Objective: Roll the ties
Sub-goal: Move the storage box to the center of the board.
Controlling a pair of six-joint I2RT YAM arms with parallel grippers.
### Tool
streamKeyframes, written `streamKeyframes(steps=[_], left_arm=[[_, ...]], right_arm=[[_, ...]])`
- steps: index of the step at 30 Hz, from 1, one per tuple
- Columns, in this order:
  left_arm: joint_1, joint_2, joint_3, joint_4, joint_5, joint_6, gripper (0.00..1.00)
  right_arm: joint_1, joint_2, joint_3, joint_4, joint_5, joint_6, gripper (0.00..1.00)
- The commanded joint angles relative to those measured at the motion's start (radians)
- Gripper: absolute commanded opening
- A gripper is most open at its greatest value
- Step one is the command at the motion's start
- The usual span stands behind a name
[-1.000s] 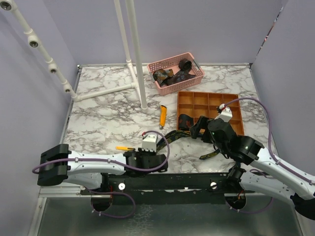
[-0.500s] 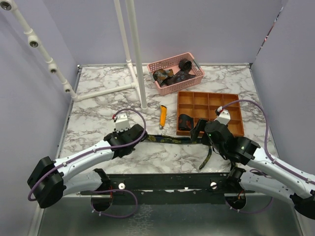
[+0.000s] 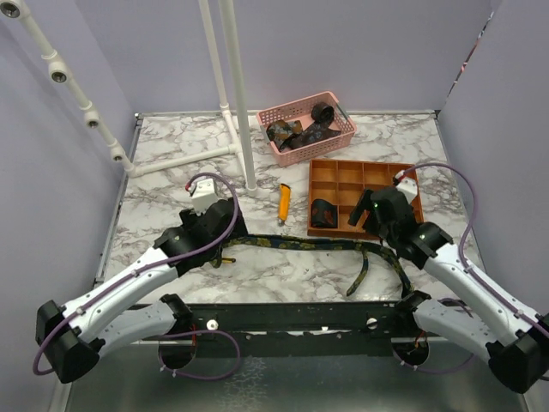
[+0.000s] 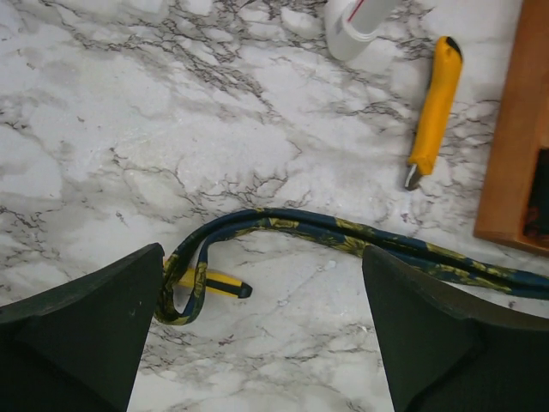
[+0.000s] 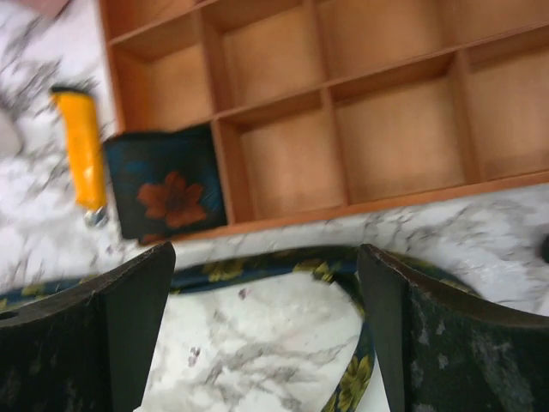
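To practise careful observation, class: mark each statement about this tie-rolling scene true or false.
1. The left fingers stand open, holding nothing. True.
2. A long tie lies laid out on the table. True.
3. The orange tray holds three rolled ties. False: only one rolled tie shows in it.
4. The utility knife lies in the basket. False: it lies on the table, beside the tray.

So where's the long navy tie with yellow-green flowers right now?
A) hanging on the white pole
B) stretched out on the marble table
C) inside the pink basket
B: the long navy floral tie lies flat across the marble table, beside the orange compartment tray.
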Motion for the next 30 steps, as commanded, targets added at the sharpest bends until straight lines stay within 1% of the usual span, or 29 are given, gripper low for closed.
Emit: streamKeyframes(steps=[1,4,6,8,11,15,18,21,24,26,28,30], left_arm=[[0.005,-0.145,-0.028,0.007,0.117,0.04,0.99],[0.005,-0.222,-0.089,0.045,0.137,0.028,0.99],[0.005,-0.247,-0.113,0.058,0.145,0.015,0.99],[0.005,-0.249,-0.112,0.065,0.155,0.017,0.99],[0.005,-0.231,-0.105,0.065,0.163,0.023,0.99],[0.005,-0.213,-0.107,0.066,0.169,0.021,0.99],[0.005,-0.213,-0.115,0.072,0.165,0.017,0.99],[0.005,-0.222,-0.122,0.076,0.16,0.015,0.99],[0.005,-0.229,-0.126,0.079,0.16,0.014,0.99],[0.005,-0.23,-0.125,0.08,0.159,0.016,0.99],[0.005,-0.23,-0.122,0.08,0.161,0.022,0.99],[0.005,-0.221,-0.121,0.077,0.147,0.02,0.99]], right_arm=[[-0.2,0.095,0.014,0.108,-0.193,-0.128,0.9],[-0.283,0.205,0.016,0.174,-0.228,-0.147,0.88],[-0.323,0.271,0.021,0.215,-0.221,-0.149,0.85],[-0.359,0.334,0.033,0.24,-0.224,-0.146,0.8],[-0.374,0.427,0.062,0.257,-0.212,-0.137,0.7],[-0.421,0.535,0.103,0.251,-0.195,-0.11,0.68],[-0.495,0.596,0.135,0.261,-0.196,-0.097,0.66],[-0.56,0.655,0.208,0.24,-0.196,-0.09,0.63],[-0.594,0.71,0.319,0.21,-0.182,-0.1,0.64],[-0.595,0.719,0.381,0.168,-0.164,-0.118,0.69],[-0.592,0.662,0.379,0.154,-0.161,-0.139,0.74],[-0.583,0.557,0.324,0.157,-0.182,-0.159,0.78]])
